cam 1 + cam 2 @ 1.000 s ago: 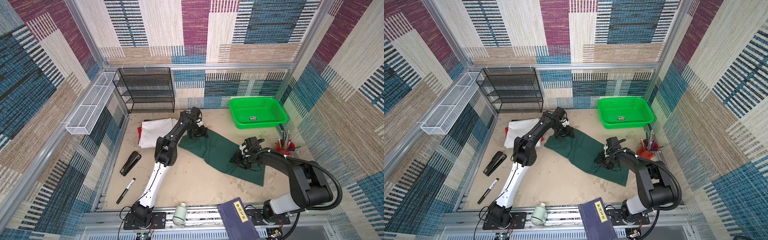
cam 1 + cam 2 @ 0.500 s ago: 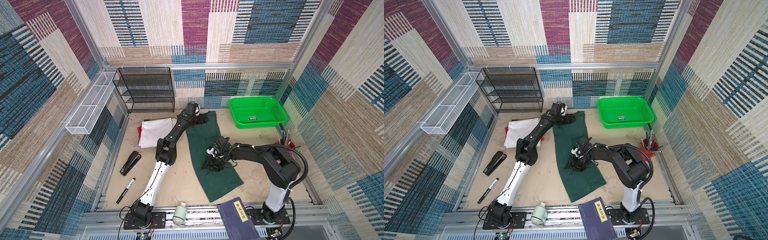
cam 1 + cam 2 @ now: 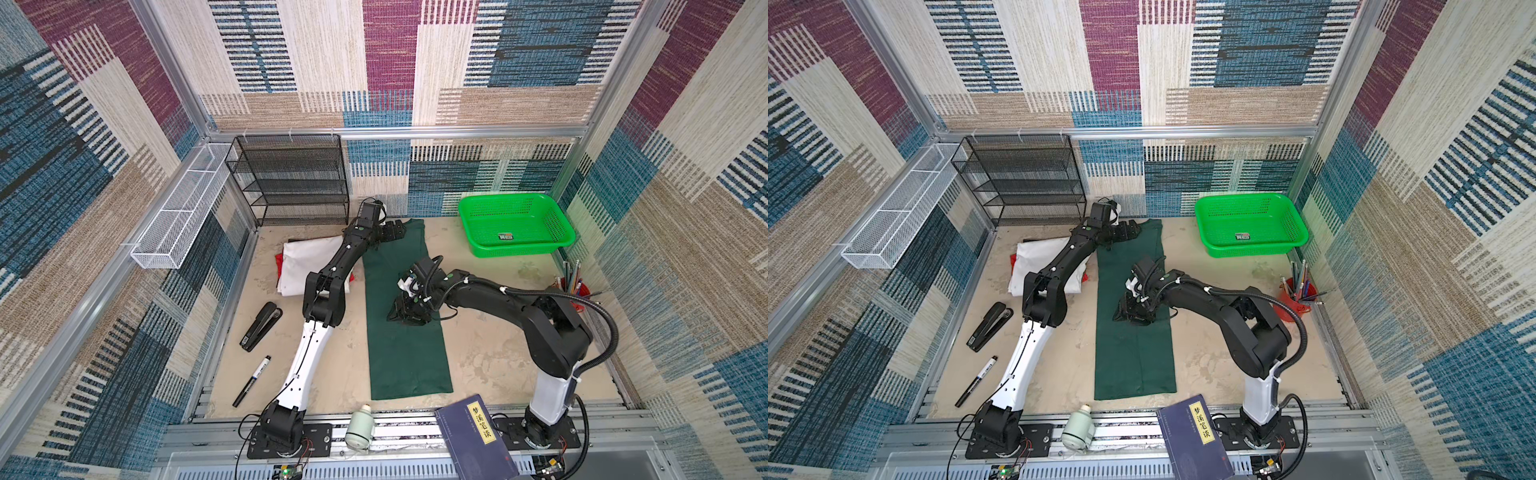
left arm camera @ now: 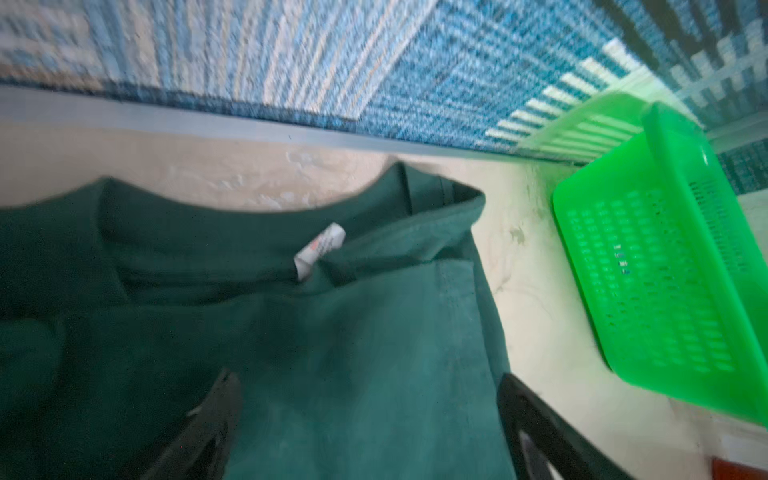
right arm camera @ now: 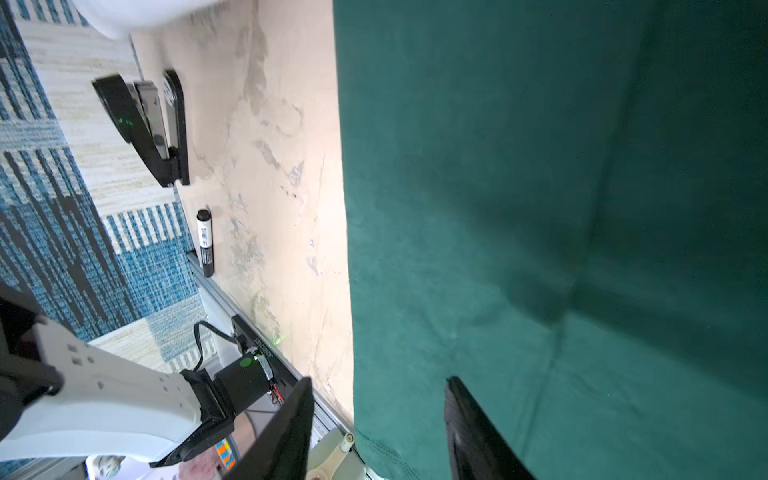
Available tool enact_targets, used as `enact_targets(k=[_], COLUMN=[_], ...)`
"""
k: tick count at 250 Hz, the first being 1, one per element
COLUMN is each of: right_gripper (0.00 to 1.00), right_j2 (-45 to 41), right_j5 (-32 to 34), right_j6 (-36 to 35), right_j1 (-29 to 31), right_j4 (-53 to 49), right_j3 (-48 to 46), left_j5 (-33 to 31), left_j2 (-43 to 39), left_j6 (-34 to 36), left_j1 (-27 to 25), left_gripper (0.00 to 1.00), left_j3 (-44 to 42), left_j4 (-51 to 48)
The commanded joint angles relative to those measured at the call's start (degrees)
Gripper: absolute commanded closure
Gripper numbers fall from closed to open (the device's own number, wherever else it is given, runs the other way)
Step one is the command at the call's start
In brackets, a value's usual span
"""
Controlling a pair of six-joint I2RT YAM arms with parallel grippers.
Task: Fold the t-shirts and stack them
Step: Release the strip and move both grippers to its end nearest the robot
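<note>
red t-shirt (image 3: 278, 262) mostly hidden, basket label (image 3: 505, 237) unreadable

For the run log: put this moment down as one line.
phase: folding | dark green t-shirt: long strip, flat | left hand: open over collar | right hand: open over middle

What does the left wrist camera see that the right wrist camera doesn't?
Only the left wrist view shows the bright green basket and the white neck tag. Only the right wrist view shows the black stapler, the marker and the white lower part of the left arm. Both show the dark green shirt lying on the sandy table.
</note>
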Motion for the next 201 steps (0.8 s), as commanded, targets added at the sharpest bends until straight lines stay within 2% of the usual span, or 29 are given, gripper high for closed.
enact_targets(k=[1,28,52,75,113,135,159,201], right_gripper=[0.48,0.48,0.49,0.49,0.49,0.50,0.50,0.50], right_j2=[-4.73,-10.24,-15.86,-21.69,-29.32,-32.35,-34.48,-37.08], right_j5=[6.02,10.04,12.87,13.41,11.08,9.77,8.63,4.91], right_j6=[2.86,4.45,6.20,7.83,8.40,7.99,7.22,6.86], right_j1=[-0.91,-1.78,-2.02,-1.94,-1.85,-1.69,-1.09,-0.18], right_j4=[-1.88,-4.68,-6.11,-6.63,-8.32,-10.17,-12.16,-12.92], right_j3=[-3.50,-8.11,-12.92,-17.99,-26.77,-31.08,-34.11,-37.82], left_j5=[0.50,-0.43,-0.92,1.13,7.19,8.04,12.04,13.99], left_j2=[-16.92,-28.63,-41.38,-53.00,-67.25,-73.77,-79.02,-82.59], left_j6=[4.49,5.22,4.42,2.10,-1.98,-3.02,-4.22,-6.65], left_j1=[-0.17,-0.72,-1.06,-1.19,-2.75,-4.67,-6.48,-11.01], left_gripper=[0.00,0.00,0.00,0.00,0.16,0.23,0.27,0.30], left_j3=[-8.92,-21.40,-37.23,-51.44,-69.18,-77.50,-85.58,-93.49], left_j4=[-4.19,-12.13,-14.04,-15.61,-23.32,-28.92,-31.81,-32.94])
